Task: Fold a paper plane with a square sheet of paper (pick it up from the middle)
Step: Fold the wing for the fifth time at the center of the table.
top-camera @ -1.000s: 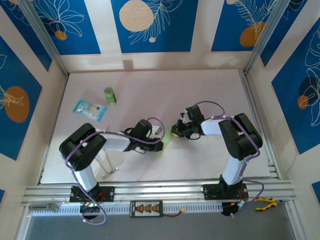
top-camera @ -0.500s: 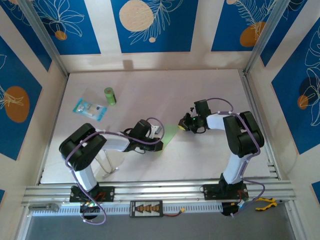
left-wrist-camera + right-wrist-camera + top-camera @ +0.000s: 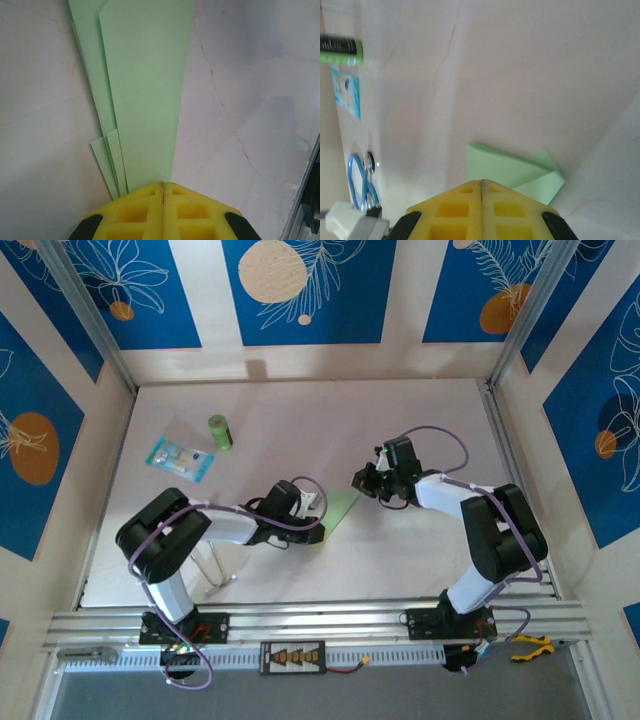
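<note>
table (image 3: 420,420): I see paper plane (image 3: 145,90) flat mid-table, layered folds, betw my 2 grippers | L gripper (image 3: 163,186): tips closed tight together, sat on plane's near end, rest of it runs fwd away from tips | R gripper (image 3: 481,182): tips closed together, plane's other end just ahead of them | packet (image 3: 180,458) + green cyl (image 3: 219,431) far-left, well apart from plane

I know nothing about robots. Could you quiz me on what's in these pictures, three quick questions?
1. True or false: the left tool has its fingers spread wide apart.
2. What lies nearest the cylinder? A) a spoon B) a packet C) a cup
3. Fill in: the folded paper in front of the left tool is pale ____.

Key: 1 false, they are shut together. 2 B. 3 green.
</note>
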### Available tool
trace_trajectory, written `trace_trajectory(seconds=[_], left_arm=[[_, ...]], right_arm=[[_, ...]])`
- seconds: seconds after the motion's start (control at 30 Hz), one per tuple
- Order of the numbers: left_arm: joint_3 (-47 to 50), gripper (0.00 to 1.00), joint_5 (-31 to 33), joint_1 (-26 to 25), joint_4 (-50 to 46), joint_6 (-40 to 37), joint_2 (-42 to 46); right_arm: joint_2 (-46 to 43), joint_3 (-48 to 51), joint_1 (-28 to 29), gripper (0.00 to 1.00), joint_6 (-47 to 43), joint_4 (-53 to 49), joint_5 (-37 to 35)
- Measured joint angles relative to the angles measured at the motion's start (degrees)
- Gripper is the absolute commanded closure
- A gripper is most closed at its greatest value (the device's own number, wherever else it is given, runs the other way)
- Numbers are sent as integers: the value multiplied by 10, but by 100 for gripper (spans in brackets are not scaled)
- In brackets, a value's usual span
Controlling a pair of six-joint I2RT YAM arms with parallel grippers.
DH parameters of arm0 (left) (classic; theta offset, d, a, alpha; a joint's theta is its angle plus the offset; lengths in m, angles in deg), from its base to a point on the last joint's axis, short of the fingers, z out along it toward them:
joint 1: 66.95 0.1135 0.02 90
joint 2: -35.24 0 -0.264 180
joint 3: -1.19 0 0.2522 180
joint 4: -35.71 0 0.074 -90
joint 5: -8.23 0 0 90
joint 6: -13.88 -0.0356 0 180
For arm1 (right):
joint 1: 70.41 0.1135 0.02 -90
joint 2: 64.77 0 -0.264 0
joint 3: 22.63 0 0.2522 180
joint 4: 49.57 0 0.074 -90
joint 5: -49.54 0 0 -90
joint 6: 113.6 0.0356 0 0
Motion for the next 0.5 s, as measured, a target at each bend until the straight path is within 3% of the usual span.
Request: trace_trajectory(seconds=[0.5], left_arm=[[3, 100, -4, 0, -72, 0, 37]], right_arm=[[77, 4, 18, 100, 0, 2, 5]])
